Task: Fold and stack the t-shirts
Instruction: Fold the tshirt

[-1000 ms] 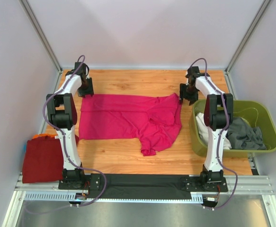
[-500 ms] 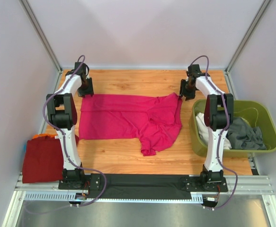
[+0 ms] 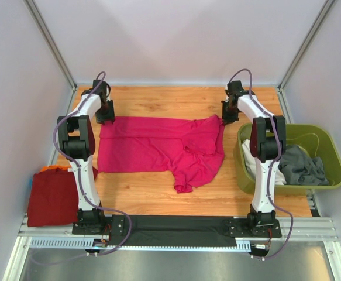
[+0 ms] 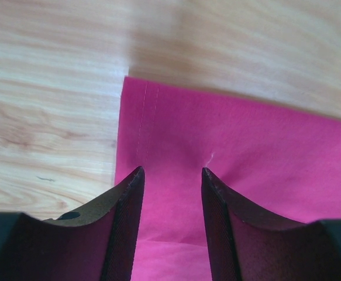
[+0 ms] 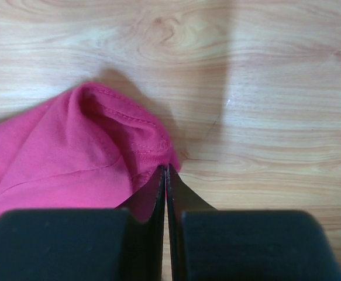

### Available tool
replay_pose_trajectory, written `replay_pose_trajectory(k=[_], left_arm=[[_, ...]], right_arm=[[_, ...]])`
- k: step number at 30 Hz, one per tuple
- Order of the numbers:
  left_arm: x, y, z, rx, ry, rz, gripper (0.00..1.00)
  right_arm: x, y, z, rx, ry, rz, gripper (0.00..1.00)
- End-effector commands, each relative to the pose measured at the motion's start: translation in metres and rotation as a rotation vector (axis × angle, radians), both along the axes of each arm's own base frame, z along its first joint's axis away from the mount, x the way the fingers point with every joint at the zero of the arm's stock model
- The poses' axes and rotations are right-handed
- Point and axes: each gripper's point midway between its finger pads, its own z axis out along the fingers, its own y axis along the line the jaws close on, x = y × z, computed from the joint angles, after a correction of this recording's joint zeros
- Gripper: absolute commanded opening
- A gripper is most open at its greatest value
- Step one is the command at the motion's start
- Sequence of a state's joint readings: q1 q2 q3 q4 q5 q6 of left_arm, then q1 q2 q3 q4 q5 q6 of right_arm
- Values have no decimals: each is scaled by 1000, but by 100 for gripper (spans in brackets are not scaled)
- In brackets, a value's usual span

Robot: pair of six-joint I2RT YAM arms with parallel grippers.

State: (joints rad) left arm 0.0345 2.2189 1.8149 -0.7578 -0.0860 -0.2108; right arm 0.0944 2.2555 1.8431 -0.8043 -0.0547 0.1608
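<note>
A magenta-pink t-shirt (image 3: 158, 146) lies spread on the wooden table, its right part rumpled. My left gripper (image 3: 104, 114) is at the shirt's far left corner. In the left wrist view its fingers (image 4: 171, 170) stand open, straddling the flat pink cloth (image 4: 246, 152) just inside the hem. My right gripper (image 3: 226, 117) is at the shirt's far right corner. In the right wrist view its jaws (image 5: 166, 168) are shut, pinching the stitched edge of the bunched cloth (image 5: 71, 152). A dark red t-shirt (image 3: 52, 196) lies folded at the near left.
An olive-green bin (image 3: 328, 146) stands right of the right arm, holding a grey shirt (image 3: 302, 164) and a white one (image 3: 249, 155). Something orange (image 3: 53, 168) peeks out behind the red shirt. Bare wood (image 3: 170, 99) runs along the far side, with white walls all round.
The right gripper has closed from open onto the shirt's far right edge and shifted slightly toward the far side. The left gripper has edged a little nearer the front.
</note>
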Motion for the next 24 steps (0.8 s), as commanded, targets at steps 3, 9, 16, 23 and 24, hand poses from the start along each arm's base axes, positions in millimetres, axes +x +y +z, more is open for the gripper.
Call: replay_pose_trajectory(k=[3,9,16,23,24], left_arm=[[-4,-9,7,-76,-15,27,46],[-10,-4,-7,-52,22,50,43],[-21,16,-16,47,80,95,42],[-29,31,-25,87,134,138,42],[-30,32,-26,91,142,139,42]], right_arm=[[-10,-23,-8,-136,25,12,0],[-11,-26,-10,-158,30,5,0],[-20,-40,-21,-222,75,-24,0],[-32,-53,-29,-274,104,-36,0],[-32,-54,-29,-275,103,-38,0]])
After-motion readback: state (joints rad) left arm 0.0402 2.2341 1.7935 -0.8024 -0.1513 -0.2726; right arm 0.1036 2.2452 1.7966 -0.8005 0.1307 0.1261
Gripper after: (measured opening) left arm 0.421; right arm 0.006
